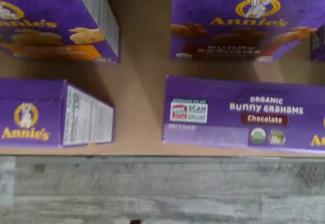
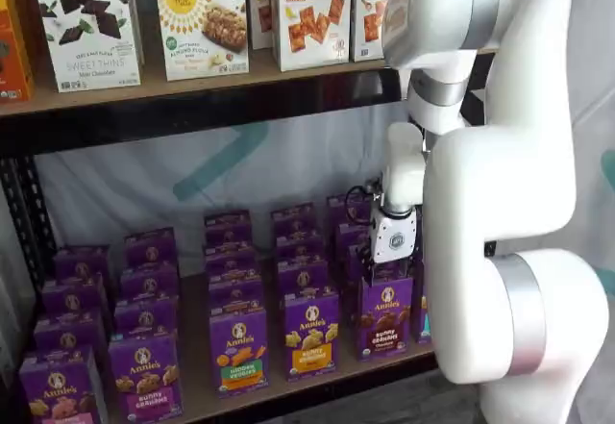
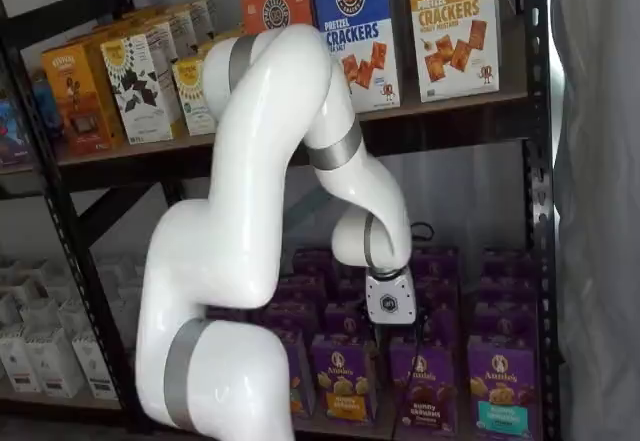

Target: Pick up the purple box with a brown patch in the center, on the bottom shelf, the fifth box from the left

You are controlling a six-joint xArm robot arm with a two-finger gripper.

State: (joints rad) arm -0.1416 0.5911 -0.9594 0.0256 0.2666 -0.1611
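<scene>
Fingers of the gripper hang black below its white body in both shelf views, set apart and closed on nothing. They stand directly above the front carton of one row near the right end of the bottom shelf, and contact with that carton cannot be confirmed.

That front carton is the purple box, upright at the front edge of the shelf, with brown bunny snacks pictured mid-front and white "bunny grahams" lettering. More purple cartons stand behind it in the same row. In the wrist view its top face reads "Organic Bunny Grahams Chocolate" and lies along the front edge of the tan board.

A purple carton with a yellow band stands just beside the purple box, toward the left end of the shelf.

The white arm rises in front of the rack. Pretzel cracker boxes stand on the higher board. Grey plank floor shows below the shelf front.
</scene>
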